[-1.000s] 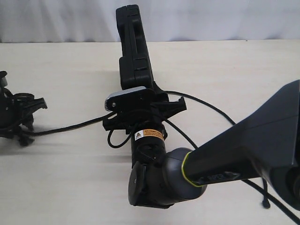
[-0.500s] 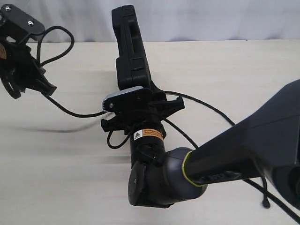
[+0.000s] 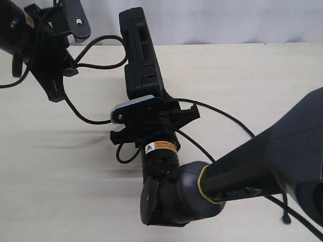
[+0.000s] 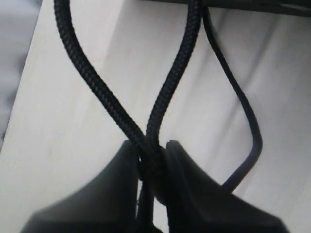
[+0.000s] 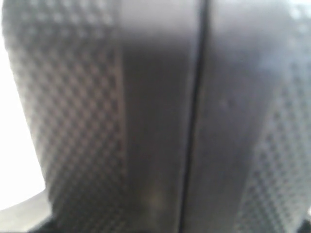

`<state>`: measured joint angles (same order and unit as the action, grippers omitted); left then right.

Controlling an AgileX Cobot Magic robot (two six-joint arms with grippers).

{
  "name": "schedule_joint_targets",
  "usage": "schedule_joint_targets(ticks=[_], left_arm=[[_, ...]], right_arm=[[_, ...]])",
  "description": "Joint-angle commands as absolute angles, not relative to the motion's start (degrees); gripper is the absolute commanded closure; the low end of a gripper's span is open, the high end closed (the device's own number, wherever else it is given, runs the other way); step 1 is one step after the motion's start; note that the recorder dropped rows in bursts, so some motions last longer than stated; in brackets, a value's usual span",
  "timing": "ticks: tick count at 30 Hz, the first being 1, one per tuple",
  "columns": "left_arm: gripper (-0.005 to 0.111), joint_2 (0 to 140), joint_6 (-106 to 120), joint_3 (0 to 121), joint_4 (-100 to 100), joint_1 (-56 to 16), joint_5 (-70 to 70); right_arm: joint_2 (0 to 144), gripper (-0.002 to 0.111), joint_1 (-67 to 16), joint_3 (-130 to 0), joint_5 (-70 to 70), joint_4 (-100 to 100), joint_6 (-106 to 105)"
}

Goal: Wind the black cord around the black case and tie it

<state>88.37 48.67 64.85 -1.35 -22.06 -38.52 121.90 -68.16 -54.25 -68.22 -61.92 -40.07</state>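
Supporting surface: a pale cream table with faint wood grain, matte and evenly lit.
Room: a plain white backdrop runs behind the table's far edge; no more of the room shows.
Case position: the black case is held up in the air above the middle of the table, running from near to far, with its far end rising in front of the backdrop.
Right gripper: the right gripper sits at the case's near end, jaws partly apart on either side of it, clamping it upright.
Left gripper: the left gripper hangs above the far left of the table, left of the case and apart from it, closed tight on the cord.
Cord position: the black cord climbs from beside the right gripper up to the left gripper; another stretch trails across the table right of the case. Up close, two braided strands meet between the fingertips.
Hidden: the right arm covers the case's near end and where the cord passes it.
Hard to make out: the right wrist view is filled by a blurred, dimpled black surface with a seam. I cannot tell whether the dark loops between left gripper and case are cord or cable.
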Motion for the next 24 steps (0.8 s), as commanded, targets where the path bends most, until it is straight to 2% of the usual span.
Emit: schedule_joint_targets(ticks=[1, 4, 8, 14, 21, 24], left_arm=[[0.107, 89.2, 61.6, 67.0, 10.4, -19.3, -43.5], [0.107, 93.3, 63.0, 69.9, 11.5, -19.3, -47.3], [0.107, 93.4, 64.9, 70.2, 11.4, -19.3, -42.7], [0.107, 98.6, 65.8, 75.6, 14.6, -19.3, -45.1], [0.107, 101.2, 75.2, 77.4, 31.7, -19.4, -42.9], [0.107, 101.3, 75.6, 77.4, 38.4, -19.4, -37.3]], right_arm=[[121.2, 0.104, -68.1, -53.9, -70.0, -61.8, -40.7], [121.2, 0.104, -68.1, -53.9, -70.0, -61.8, -39.8], [121.2, 0.104, -68.1, -53.9, -70.0, -60.9, -39.3], [121.2, 0.104, -68.1, -53.0, -70.0, -59.1, -38.2], [121.2, 0.104, -68.1, -52.2, -70.0, -55.7, -36.2], [121.2, 0.104, -68.1, -52.2, -70.0, -55.2, -36.2]])
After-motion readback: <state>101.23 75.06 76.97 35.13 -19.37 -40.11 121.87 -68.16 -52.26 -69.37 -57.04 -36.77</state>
